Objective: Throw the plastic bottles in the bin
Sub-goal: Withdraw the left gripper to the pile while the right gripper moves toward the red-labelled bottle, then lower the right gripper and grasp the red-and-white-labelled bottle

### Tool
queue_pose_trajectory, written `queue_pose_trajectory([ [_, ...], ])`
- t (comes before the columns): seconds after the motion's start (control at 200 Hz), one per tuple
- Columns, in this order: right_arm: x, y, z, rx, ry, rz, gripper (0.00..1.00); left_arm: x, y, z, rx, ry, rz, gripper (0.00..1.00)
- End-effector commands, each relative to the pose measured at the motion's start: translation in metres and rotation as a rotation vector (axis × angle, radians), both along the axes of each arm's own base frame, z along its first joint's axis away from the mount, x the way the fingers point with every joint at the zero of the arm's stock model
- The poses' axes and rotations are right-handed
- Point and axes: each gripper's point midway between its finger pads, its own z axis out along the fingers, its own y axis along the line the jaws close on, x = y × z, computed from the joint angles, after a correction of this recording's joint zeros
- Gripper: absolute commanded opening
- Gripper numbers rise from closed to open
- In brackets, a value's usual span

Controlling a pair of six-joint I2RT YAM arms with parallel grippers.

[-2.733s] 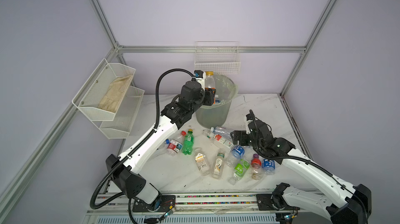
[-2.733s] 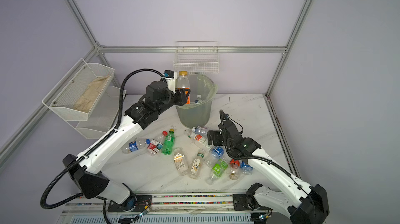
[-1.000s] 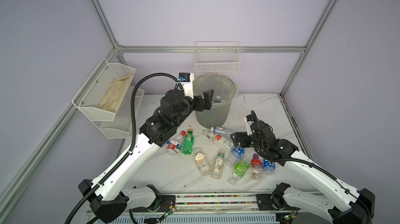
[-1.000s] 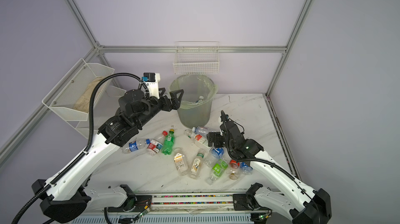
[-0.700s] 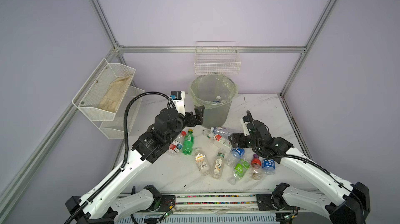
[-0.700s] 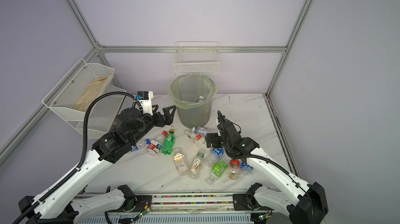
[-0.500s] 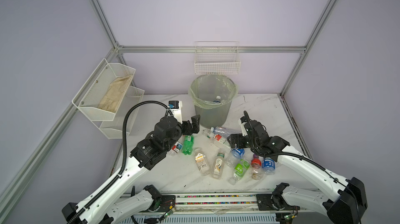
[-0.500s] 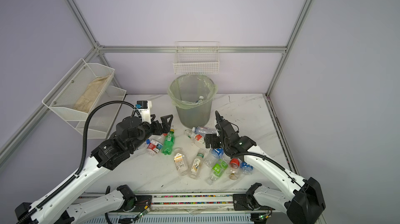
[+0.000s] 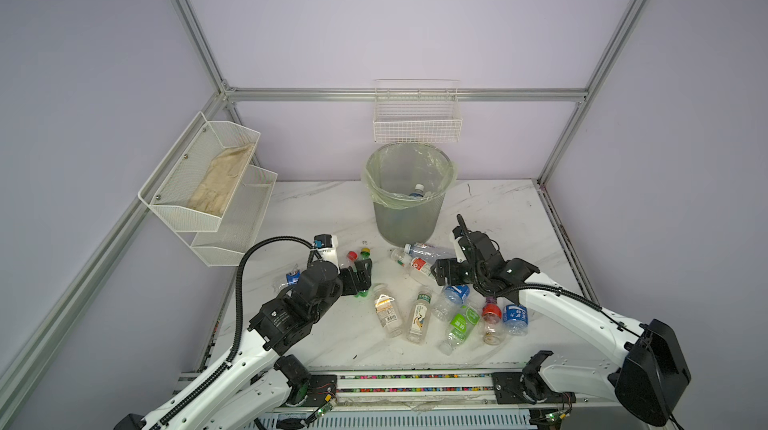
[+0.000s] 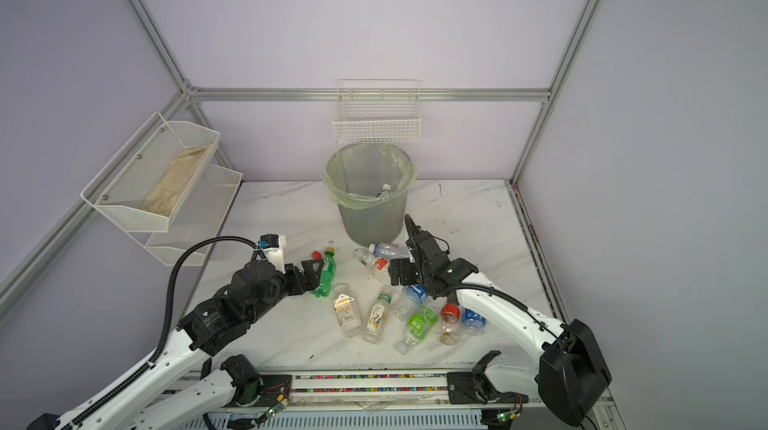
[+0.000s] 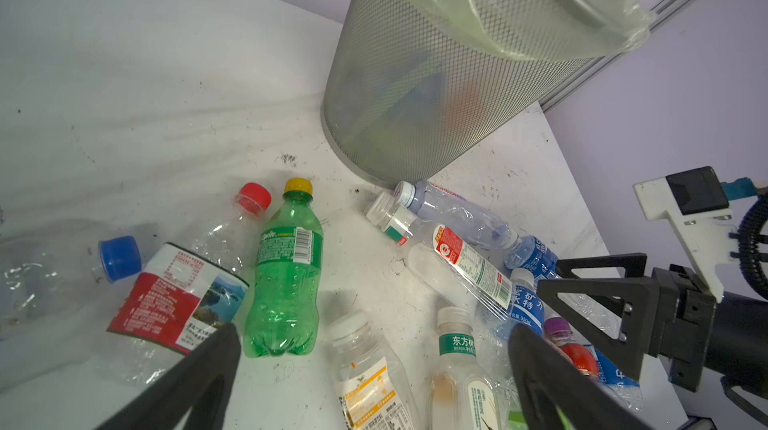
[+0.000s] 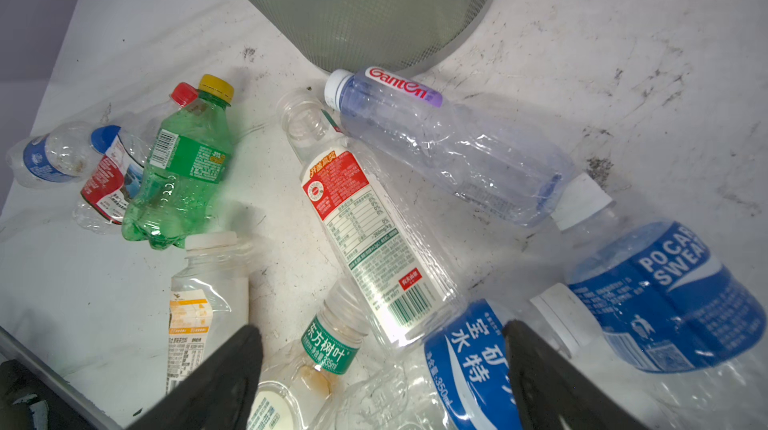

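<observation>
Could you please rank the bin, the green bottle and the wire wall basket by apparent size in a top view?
1. bin
2. wire wall basket, similar in width but shallower
3. green bottle, clearly smallest

Both top views are taken from high above the front edge of the desk, angled down toward the back wall, so the whole scene is seen from afar in two nearly identical pictures. The left wrist view is set low and close, aimed past the left gripper at the bin. The right wrist view is held closer still, pointed steeply down past the right gripper. The green Sprite bottle is shared by all four.
</observation>
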Motion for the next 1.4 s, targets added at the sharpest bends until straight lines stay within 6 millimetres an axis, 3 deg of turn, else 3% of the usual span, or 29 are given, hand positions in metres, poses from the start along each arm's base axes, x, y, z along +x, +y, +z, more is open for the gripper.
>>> queue_pose_trajectory([
  [0.0, 0.001, 0.009, -0.006, -0.014, -0.008, 0.025, 0.93, -0.007, -0.004, -0.019, -0.075, 0.047, 0.002, 0.98],
  [0.27, 0.003, 0.027, -0.038, -0.102, 0.024, 0.056, 0.93, -0.021, -0.007, -0.041, -0.119, 0.092, -0.014, 0.96],
  [0.925, 0.012, 0.053, -0.083, -0.228, 0.048, 0.094, 0.92, -0.028, -0.008, -0.051, -0.114, 0.106, -0.020, 0.95],
  [1.155, 0.006, 0.059, -0.098, -0.279, 0.064, 0.108, 0.85, -0.029, -0.007, -0.052, -0.107, 0.106, -0.017, 0.95],
  [1.395, 0.005, 0.062, -0.100, -0.293, 0.063, 0.111, 0.74, -0.029, -0.006, -0.052, -0.104, 0.104, -0.014, 0.94],
])
